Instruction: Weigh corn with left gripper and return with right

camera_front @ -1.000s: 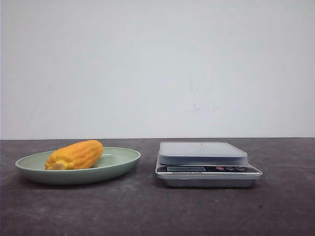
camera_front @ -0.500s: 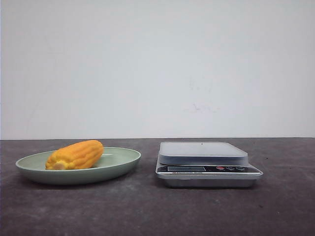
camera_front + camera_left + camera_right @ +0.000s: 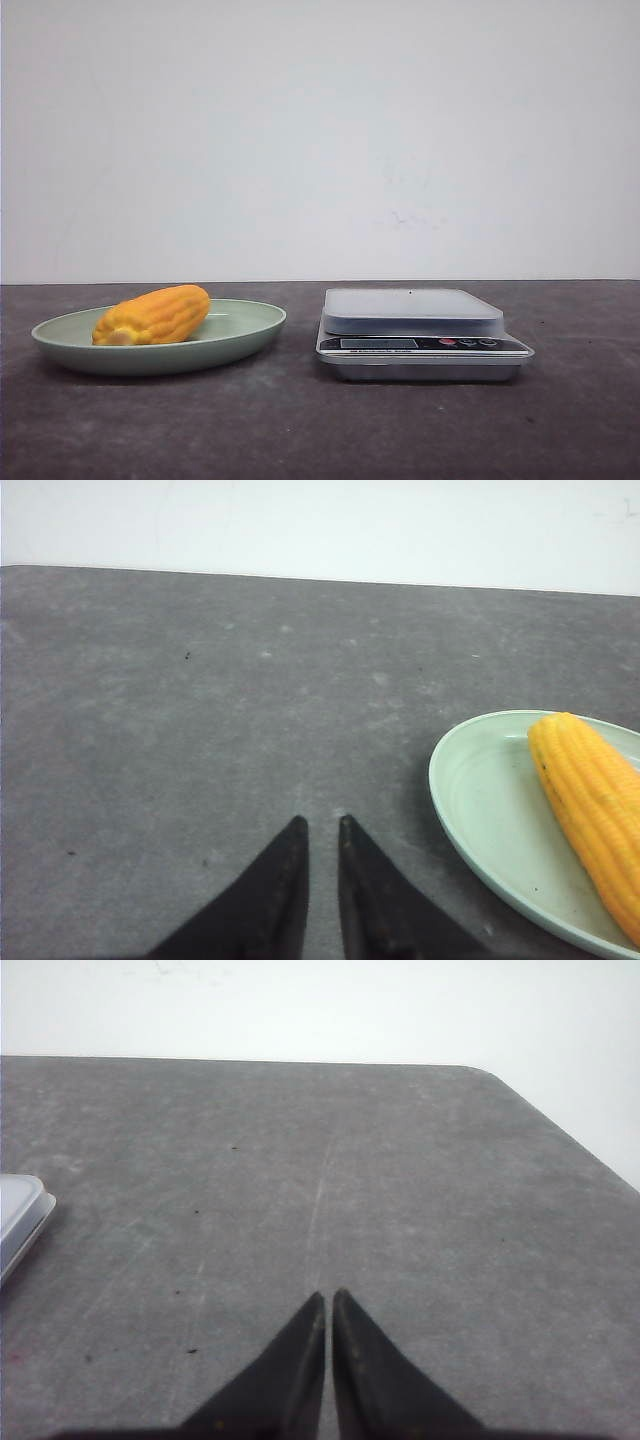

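Note:
The corn (image 3: 152, 315) is a short yellow-orange cob lying on its side in the pale green dish (image 3: 245, 335) at the left of the table; it also shows in the left wrist view (image 3: 592, 805) in the dish (image 3: 480, 810). The silver kitchen scale (image 3: 412, 310) stands to the right of the dish with nothing on its platform. My left gripper (image 3: 321, 823) hovers over bare table beside the dish, its jaws a narrow gap apart and empty. My right gripper (image 3: 328, 1296) is shut and empty over bare table, apart from the scale's corner (image 3: 22, 1215). Neither arm shows in the front view.
The dark grey table (image 3: 320, 430) ends at a white wall behind. In the right wrist view the table's rounded far corner (image 3: 480, 1072) and its side edge are close.

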